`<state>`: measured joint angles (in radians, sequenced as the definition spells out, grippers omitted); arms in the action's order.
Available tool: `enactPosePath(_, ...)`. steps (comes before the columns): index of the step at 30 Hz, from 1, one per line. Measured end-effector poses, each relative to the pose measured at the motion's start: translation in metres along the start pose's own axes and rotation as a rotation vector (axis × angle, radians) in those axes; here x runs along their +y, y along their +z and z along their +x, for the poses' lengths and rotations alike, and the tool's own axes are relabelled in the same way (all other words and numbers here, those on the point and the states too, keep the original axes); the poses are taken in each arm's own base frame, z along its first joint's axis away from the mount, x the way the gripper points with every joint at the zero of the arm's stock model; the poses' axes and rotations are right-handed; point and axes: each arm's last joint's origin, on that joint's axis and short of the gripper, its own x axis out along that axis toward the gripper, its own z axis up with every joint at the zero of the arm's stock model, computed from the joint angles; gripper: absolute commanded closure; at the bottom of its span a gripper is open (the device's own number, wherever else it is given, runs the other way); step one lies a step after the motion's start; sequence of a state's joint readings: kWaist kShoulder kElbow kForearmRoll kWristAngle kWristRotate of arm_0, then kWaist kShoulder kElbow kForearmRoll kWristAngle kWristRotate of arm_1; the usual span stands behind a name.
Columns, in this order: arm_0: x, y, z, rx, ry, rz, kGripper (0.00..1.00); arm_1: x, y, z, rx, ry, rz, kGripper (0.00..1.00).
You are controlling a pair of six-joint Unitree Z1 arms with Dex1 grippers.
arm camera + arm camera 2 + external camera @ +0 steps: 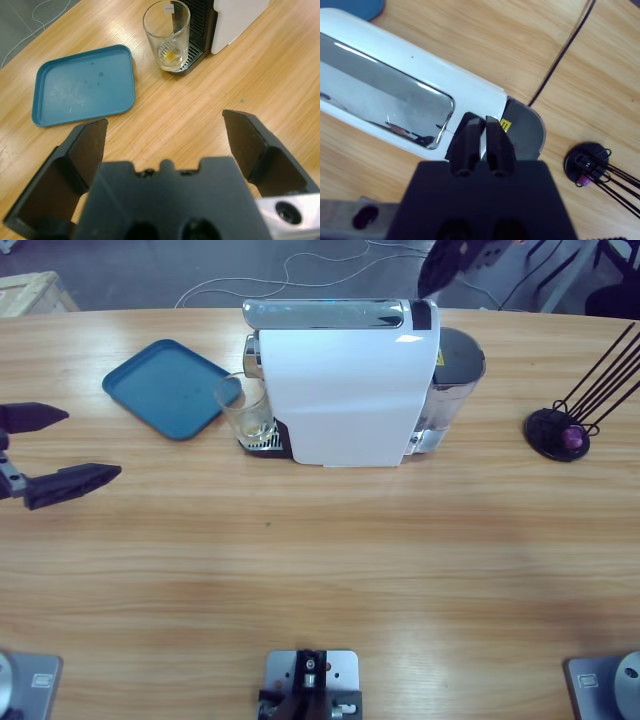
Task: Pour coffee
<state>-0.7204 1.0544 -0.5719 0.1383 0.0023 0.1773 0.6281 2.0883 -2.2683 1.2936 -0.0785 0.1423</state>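
Note:
A clear glass tumbler (245, 406) (167, 35) stands on the drip tray of the white coffee machine (350, 390) (385, 95), at its left end. A thin layer of pale tan coffee (170, 54) lies in the glass bottom. My left gripper (92, 444) (165, 122) hovers near the table's left edge, open and holding nothing, pointing toward the glass from some distance away. My right gripper (428, 282) (481, 124) hangs above the machine's rear top end with its jaws shut on nothing.
A teal tray (168, 388) (82, 86) lies left of the glass. A black capsule stand (560, 432) (585, 165) with wire rods and a purple capsule sits at the right. A grey water tank (455, 380) is on the machine's right end.

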Motion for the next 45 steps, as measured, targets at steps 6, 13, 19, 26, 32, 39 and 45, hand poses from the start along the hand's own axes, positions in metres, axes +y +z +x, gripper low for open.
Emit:
enactPosePath(6,0.000,0.001,0.002,-0.004,0.001,0.000,0.004,-0.001,0.000,-0.061,-0.134,0.010,0.013,0.000)
enactPosePath(13,0.000,0.002,0.004,-0.006,0.001,0.000,0.004,0.004,-0.014,-0.058,-0.041,0.043,0.029,0.000)
enactPosePath(19,0.000,0.003,0.009,0.007,-0.002,0.001,0.004,0.004,-0.018,-0.057,-0.009,0.047,0.033,0.000)
enactPosePath(26,0.000,0.002,0.010,0.012,-0.006,0.001,0.004,0.004,-0.020,-0.055,0.012,0.046,0.034,0.000)
enactPosePath(32,0.000,0.002,0.010,0.007,-0.017,0.001,0.004,0.004,-0.020,-0.055,0.011,0.041,0.033,0.000)
enactPosePath(39,-0.001,0.005,0.015,0.003,-0.045,0.001,0.003,0.004,-0.017,-0.059,-0.013,0.041,0.035,0.000)
enactPosePath(45,-0.002,0.005,0.016,-0.004,-0.063,0.001,0.004,0.007,-0.017,-0.059,-0.013,0.042,0.028,0.000)
